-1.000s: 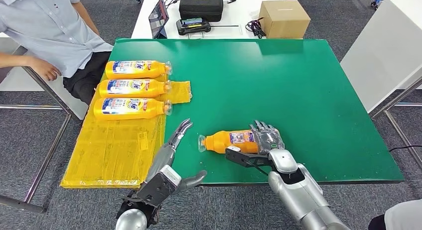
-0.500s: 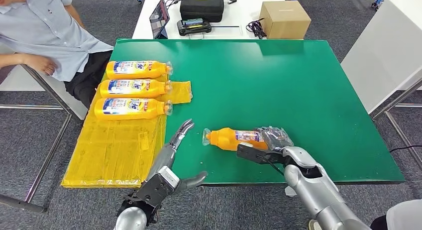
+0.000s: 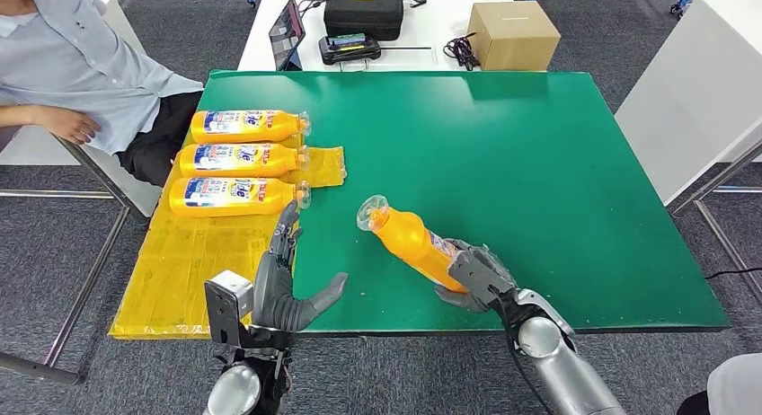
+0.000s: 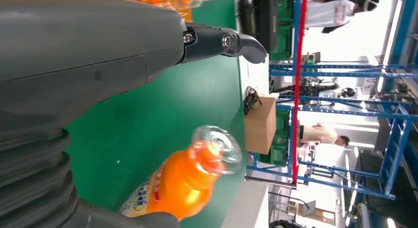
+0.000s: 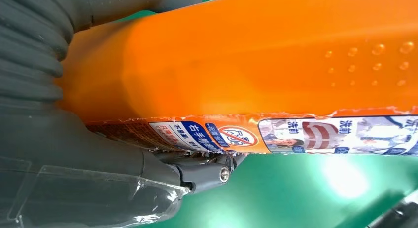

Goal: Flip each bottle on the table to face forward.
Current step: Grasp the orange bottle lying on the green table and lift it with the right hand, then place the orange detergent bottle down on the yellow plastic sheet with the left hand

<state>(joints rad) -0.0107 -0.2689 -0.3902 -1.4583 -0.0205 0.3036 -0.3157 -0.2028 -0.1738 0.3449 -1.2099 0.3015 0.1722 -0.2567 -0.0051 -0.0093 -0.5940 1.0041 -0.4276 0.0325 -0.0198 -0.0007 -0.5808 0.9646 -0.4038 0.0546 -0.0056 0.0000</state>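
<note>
Head view: the green surface [image 3: 539, 163] carries a yellow sheet [image 3: 198, 271] where three orange bottles [image 3: 235, 158] lie in a row, labels up. Near the front edge, the right robot hand [image 3: 474, 276] grips a fourth orange bottle [image 3: 412, 241], tilted, clear cap raised. The left robot hand [image 3: 279, 285] hovers wide, holding nothing.

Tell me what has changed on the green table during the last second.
The right hand, gripping the orange plastic bottle, has raised its clear-capped end off the green table and swung it away from the robot. The left hand has turned upright, still holding nothing. The three orange bottles on the yellow sheet stayed put.
</note>
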